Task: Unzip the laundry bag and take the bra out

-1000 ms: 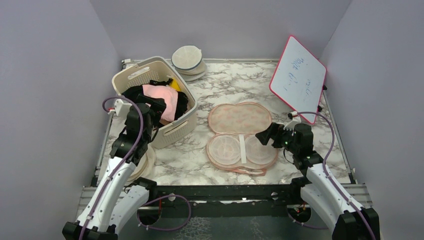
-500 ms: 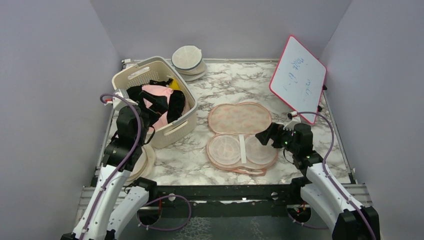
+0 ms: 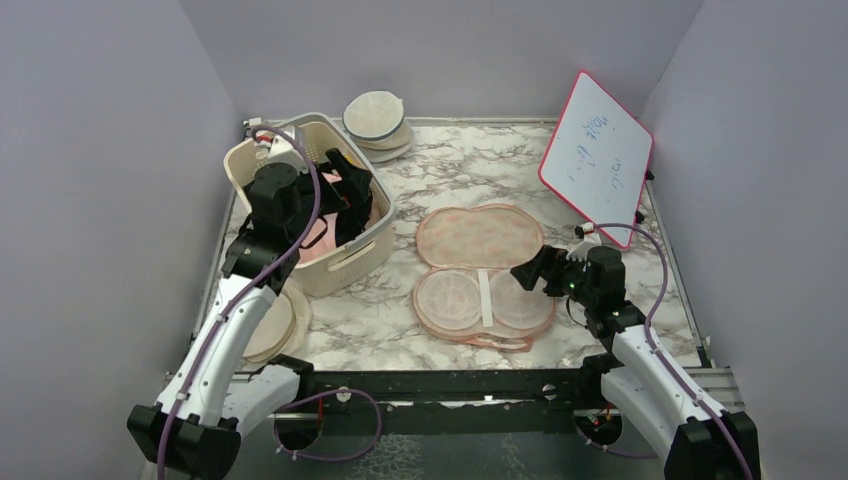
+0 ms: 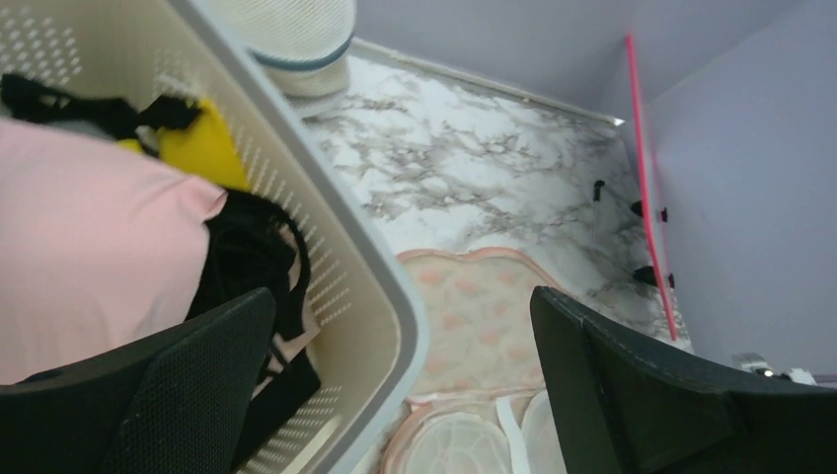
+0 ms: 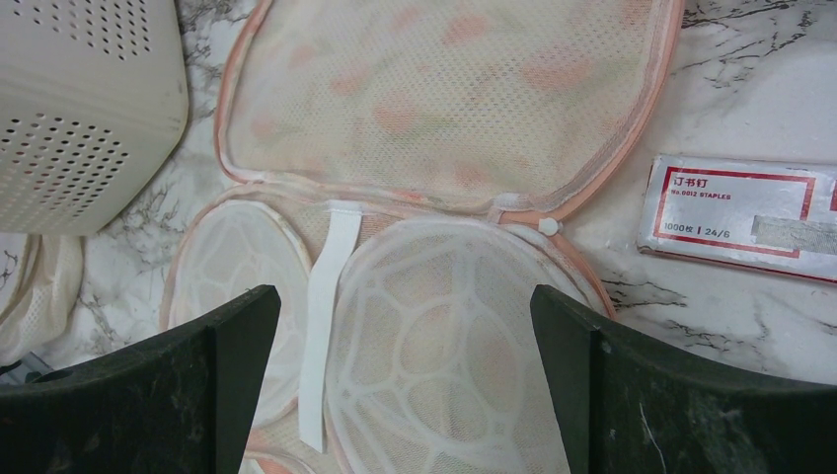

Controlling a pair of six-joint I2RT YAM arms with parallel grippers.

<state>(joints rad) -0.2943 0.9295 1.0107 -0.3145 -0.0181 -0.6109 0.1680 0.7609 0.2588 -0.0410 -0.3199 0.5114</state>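
The peach laundry bag point(image 3: 478, 236) lies unzipped and open flat on the table, its lid folded back and two white mesh domes point(image 3: 483, 300) showing in the lower half; it also shows in the right wrist view point(image 5: 444, 109). The black bra lies in the cream basket point(image 3: 352, 262) beside a pale pink cloth; in the top view the bra point(image 3: 318, 236) is partly hidden by my left arm. My left gripper point(image 3: 345, 190) is open and empty above the basket point(image 4: 395, 286). My right gripper point(image 3: 530, 272) is open and empty just above the bag's right dome point(image 5: 464, 346).
Cream-white round cases point(image 3: 376, 120) are stacked at the back. Another round case point(image 3: 275, 325) lies left of the basket's front. A red-framed whiteboard point(image 3: 597, 155) leans at the right. A staples box point(image 5: 740, 207) lies right of the bag. A yellow item point(image 4: 202, 148) sits in the basket.
My left gripper has swung from the basket's near left side up and back over the basket, open. The black bra stays in the basket. The right arm has not moved.
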